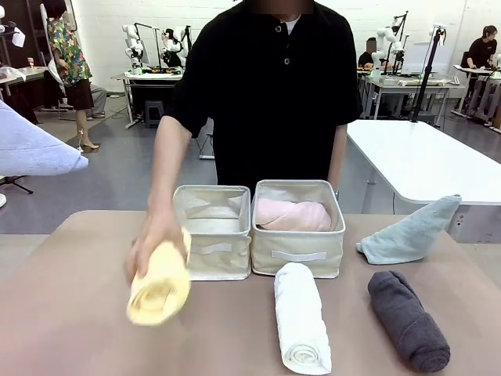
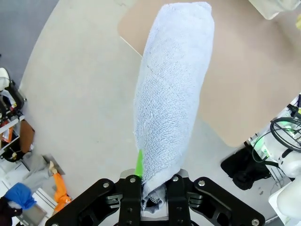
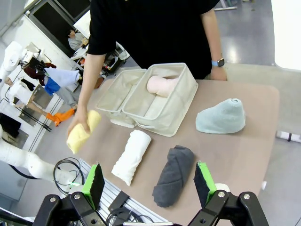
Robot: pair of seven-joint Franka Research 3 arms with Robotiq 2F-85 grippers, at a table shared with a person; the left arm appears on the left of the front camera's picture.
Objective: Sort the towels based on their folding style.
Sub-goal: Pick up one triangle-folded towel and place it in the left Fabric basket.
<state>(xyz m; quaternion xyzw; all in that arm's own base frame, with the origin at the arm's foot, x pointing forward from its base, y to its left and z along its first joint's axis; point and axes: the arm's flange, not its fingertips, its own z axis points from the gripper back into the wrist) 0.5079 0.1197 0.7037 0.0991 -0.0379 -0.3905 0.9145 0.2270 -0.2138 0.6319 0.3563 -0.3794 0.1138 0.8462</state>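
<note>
Frontally, from the left pincer's side: lavender-blue towel (image 1: 35,149) jutting in at the picture's edge, in the air, off the table (image 1: 70,313). Nearer the middle, person's hand (image 1: 153,247) wrapped over the yellow roll (image 1: 160,286), blurred; lifted or resting on the tabletop, cannot tell. On toward the right pincer's side, two cream baskets standing side by side, close together: left basket (image 1: 213,235) just beside the hand, right basket (image 1: 299,254) with the pink roll (image 1: 293,214) lying inside. In front of the right basket, flat on the tabletop, white roll (image 1: 301,317). Next toward the right pincer's side, apart from it, dark grey roll (image 1: 407,319). Beyond that, pale teal cone (image 1: 411,231), lying tilted on the tabletop.

Along the left wrist: left pincer (image 2: 155,188) clamped on the narrow end of the lavender-blue towel, with a green pad (image 2: 139,164) showing beside the cloth. Straight away from the fingertips, the rest of the towel, its far end over a corner of the table, with floor under the near part.

Along the right wrist: right pincer (image 3: 149,181) spread wide, gripping nothing, well above the table. Just beyond the gap between its pads, the dark grey roll. Beyond the pad at picture left, the white roll. Farther off, the baskets, the pink roll, the pale teal cone, and the hand on the yellow roll.
</note>
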